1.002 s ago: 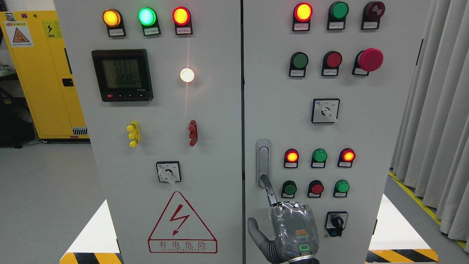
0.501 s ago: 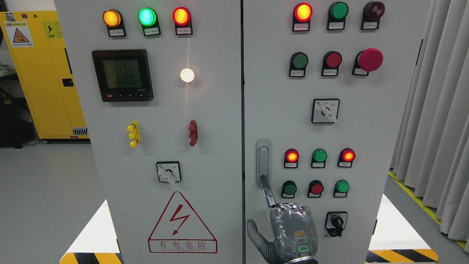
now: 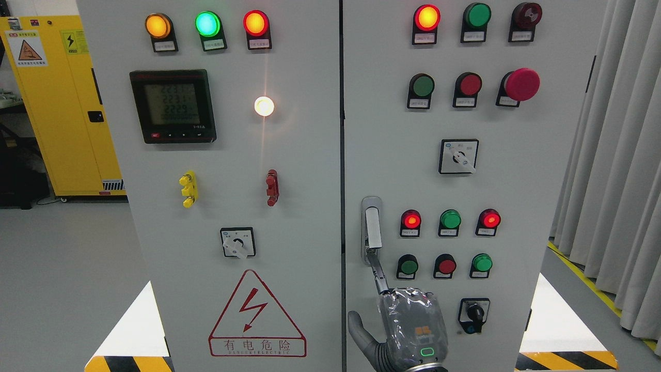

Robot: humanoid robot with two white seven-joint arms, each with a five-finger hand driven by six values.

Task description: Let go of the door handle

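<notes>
Right hand (image 3: 408, 330): low on the right door, one finger (image 3: 378, 271) stretched up to the bottom end of the door handle, other fingers tucked in, gripping nothing.
Door handle (image 3: 373, 227): silver, upright, near the right door's left edge, popped out from its plate.
Red light (image 3: 411, 220): just right of the handle.

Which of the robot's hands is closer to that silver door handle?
The right hand. It sits just below the door handle, with one finger stretched up to the handle's lower end. The left hand is not in the picture at all.
</notes>
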